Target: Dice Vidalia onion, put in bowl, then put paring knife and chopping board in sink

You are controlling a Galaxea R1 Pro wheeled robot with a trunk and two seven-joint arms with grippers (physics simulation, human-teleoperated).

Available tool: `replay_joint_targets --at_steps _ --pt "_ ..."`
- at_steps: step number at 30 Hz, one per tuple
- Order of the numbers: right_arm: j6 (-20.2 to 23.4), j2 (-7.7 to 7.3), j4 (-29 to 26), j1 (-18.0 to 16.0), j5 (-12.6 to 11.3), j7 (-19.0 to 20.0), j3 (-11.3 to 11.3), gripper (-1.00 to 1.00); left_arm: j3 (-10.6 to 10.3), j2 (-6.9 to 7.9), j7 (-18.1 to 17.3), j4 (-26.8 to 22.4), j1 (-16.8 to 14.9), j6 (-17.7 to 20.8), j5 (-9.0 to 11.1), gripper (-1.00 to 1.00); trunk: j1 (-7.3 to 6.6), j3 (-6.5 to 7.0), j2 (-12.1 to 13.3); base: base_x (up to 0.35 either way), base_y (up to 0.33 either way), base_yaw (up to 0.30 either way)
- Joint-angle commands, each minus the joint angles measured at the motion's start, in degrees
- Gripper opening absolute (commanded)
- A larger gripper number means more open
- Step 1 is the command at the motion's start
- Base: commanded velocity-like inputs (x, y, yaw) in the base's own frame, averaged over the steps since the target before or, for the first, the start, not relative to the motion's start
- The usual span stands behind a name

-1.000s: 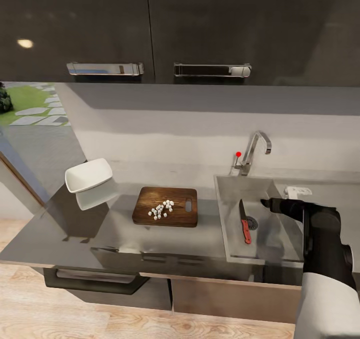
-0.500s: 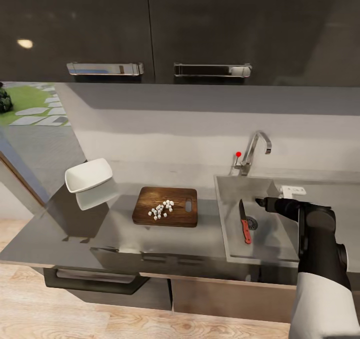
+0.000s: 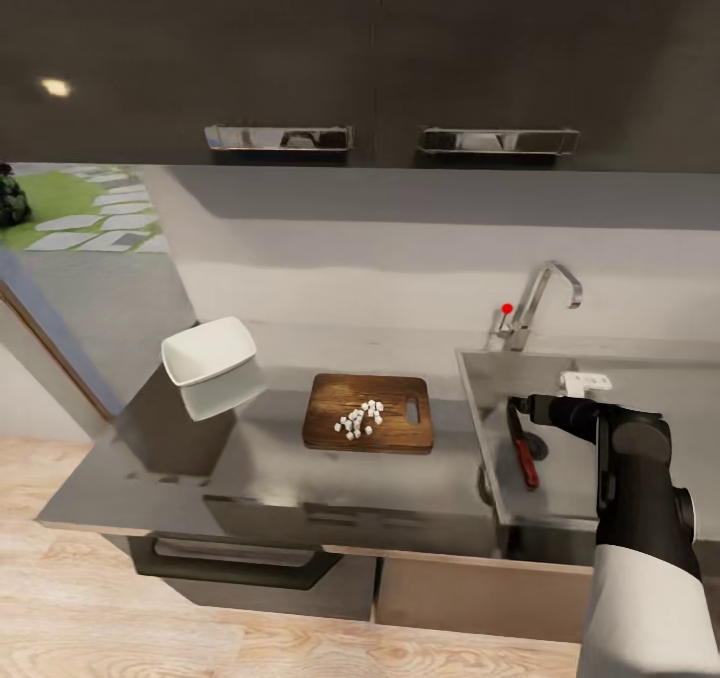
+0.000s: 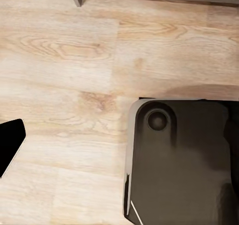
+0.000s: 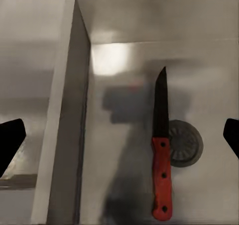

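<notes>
Hanging over the sink (image 3: 480, 383), the right pincer (image 3: 519, 404) is spread wide and holds nothing; in the right wrist view its two dark fingertips (image 5: 10, 138) sit at opposite edges of the picture with the whole basin floor between them. Directly below it the paring knife (image 3: 521, 445) lies flat on the bottom of the sink (image 5: 119, 150), red handle toward the robot and dark blade pointing to the back wall, its handle overlapping the edge of the round drain (image 5: 186, 144). In the head view the faucet (image 3: 545, 298) with its red knob (image 3: 507, 309) rises at 12 o'clock from the knife, at the back of the basin. At about 9 o'clock from the sink, the chopping board (image 3: 330, 418) rests on the table (image 3: 250, 478), its handle hole at the end nearest the sink, and a small heap of white diced onion (image 3: 360, 419) lies on its middle. Farther out at 9 to 10 o'clock from the board, the white bowl (image 3: 208, 350) stands near the table's far left corner; its reflection shows in the glossy top, and I cannot tell whether anything is in it. The left pincer (image 4: 9, 145) shows one dark fingertip over the wooden floor (image 4: 64, 60), beside the robot's dark base (image 4: 179, 160); whether it is spread or closed I cannot tell.
</notes>
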Motion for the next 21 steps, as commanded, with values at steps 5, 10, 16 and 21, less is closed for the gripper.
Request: replay_joint_targets --at_steps 5,10,16,21 --pt "0.1 0.07 -0.1 -0.1 0.6 0.6 -0.1 1.0 -0.5 0.06 0.2 -0.1 0.0 -0.1 0.4 1.0 0.04 -0.1 -0.1 0.0 0.3 0.0" --pt "0.1 0.0 -0.1 -0.1 0.6 0.6 -0.1 1.0 -0.5 0.04 0.2 -0.1 0.0 -0.1 0.4 1.0 0.04 -0.1 -0.1 0.0 0.182 0.0" --pt "0.1 -0.09 -0.1 -0.1 0.6 0.6 -0.2 1.0 -0.5 0.05 0.2 -0.2 0.0 -0.2 0.4 1.0 0.04 -0.1 -0.1 0.0 0.027 0.0" --pt "0.1 -0.05 -0.1 -0.1 0.6 0.6 -0.2 1.0 -0.6 0.05 0.2 -0.5 0.0 -2.0 0.4 1.0 0.04 -0.1 -0.1 0.0 0.002 0.0"
